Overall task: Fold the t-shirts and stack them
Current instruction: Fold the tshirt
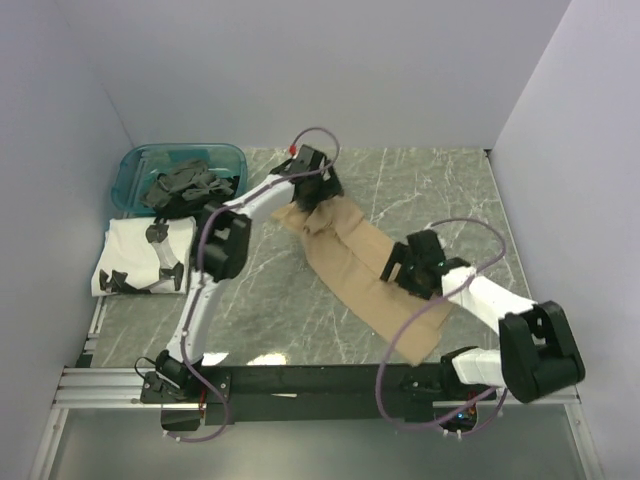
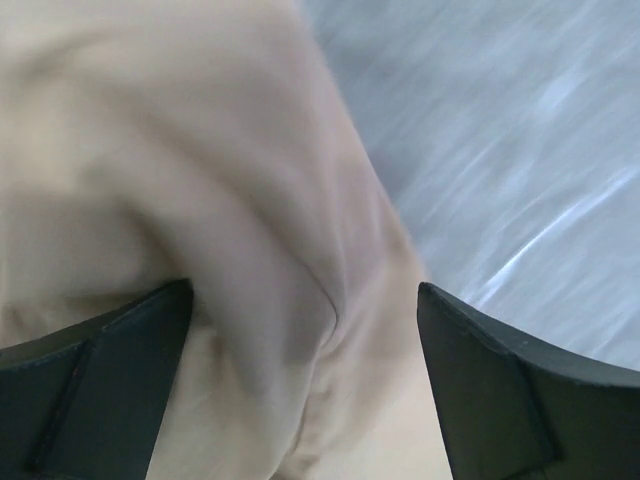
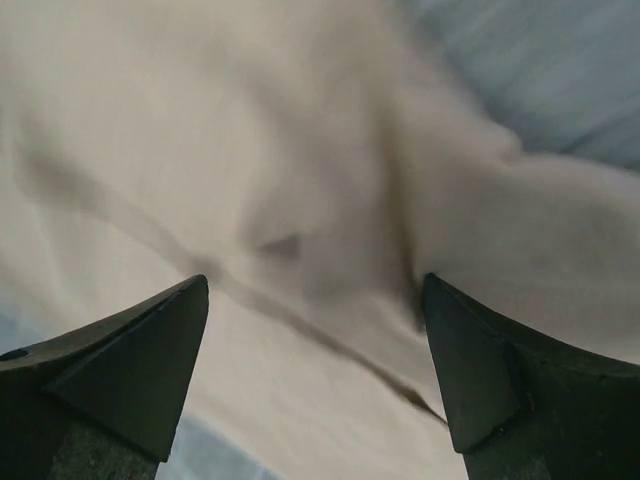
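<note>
A tan t-shirt [image 1: 360, 268] lies in a long diagonal strip across the marble table [image 1: 270, 290]. My left gripper [image 1: 313, 190] is at its far left end, open, with bunched tan cloth [image 2: 250, 250] between its fingers [image 2: 100, 390]. My right gripper [image 1: 405, 262] is over the strip's middle right, open, with the tan cloth [image 3: 300, 200] and a seam fold below its fingers [image 3: 130, 360]. A folded white t-shirt [image 1: 140, 255] with dark print lies at the left edge.
A teal bin [image 1: 180, 180] holding dark crumpled shirts [image 1: 185, 185] stands at the back left. White walls close in the table on three sides. The arm bases sit on a black rail [image 1: 300, 382] at the near edge.
</note>
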